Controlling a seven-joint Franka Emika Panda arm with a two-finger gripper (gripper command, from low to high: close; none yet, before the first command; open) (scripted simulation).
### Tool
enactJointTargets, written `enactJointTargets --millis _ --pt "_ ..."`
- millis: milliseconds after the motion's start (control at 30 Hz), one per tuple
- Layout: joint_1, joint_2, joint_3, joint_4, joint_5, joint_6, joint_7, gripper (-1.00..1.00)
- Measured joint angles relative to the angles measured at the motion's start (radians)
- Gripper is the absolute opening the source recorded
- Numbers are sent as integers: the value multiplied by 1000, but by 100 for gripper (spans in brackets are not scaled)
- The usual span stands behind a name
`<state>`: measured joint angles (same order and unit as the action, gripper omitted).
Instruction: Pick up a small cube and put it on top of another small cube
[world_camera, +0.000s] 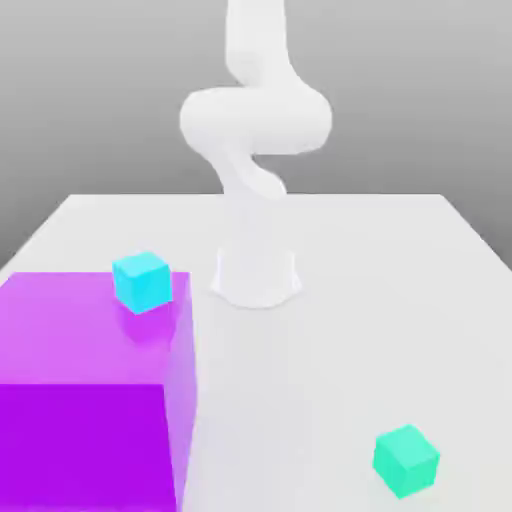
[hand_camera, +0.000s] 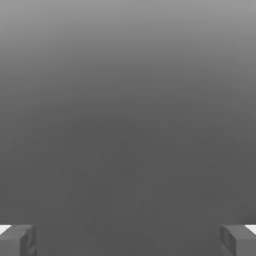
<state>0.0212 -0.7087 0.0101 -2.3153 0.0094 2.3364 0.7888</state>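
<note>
The pincer (hand_camera: 128, 240) is wide open and holds nothing — its 2 fingers (hand_camera: 17, 239) sit far apart at the edges of the hand view, with only plain grey between them.

In the exterior view the white arm (world_camera: 255, 120) stands tall at the back of the table (world_camera: 380, 300). The green cube (world_camera: 406, 460) lies on the table near the front, on the exterior view's right. The blue cube (world_camera: 141, 281) sits on top of the big purple block (world_camera: 85, 390), on the exterior view's left. The 2 cubes are well apart.

The first job looks like going to the green cube. To do it well, the arm should come down right over it, line the fingers up with 2 flat sides, and go low enough to hold the middle — then close gently. A crooked grab could push the cube away.
</note>
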Motion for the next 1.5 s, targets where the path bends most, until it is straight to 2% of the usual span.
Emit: enactJointTargets --millis 500,833,1000,1033,1267,1433,1500 --pt "111 549 99 -92 12 219 -36 0" --pt "204 915 135 -151 -80 362 12 0" --pt "246 1097 94 -129 -137 492 52 0" --pt "253 1124 86 -124 -143 514 57 -100" --pt "251 1126 86 -123 -147 516 60 -100" --pt "225 975 126 -149 -99 390 22 -100" --pt "242 980 143 -97 -101 340 6 -100"
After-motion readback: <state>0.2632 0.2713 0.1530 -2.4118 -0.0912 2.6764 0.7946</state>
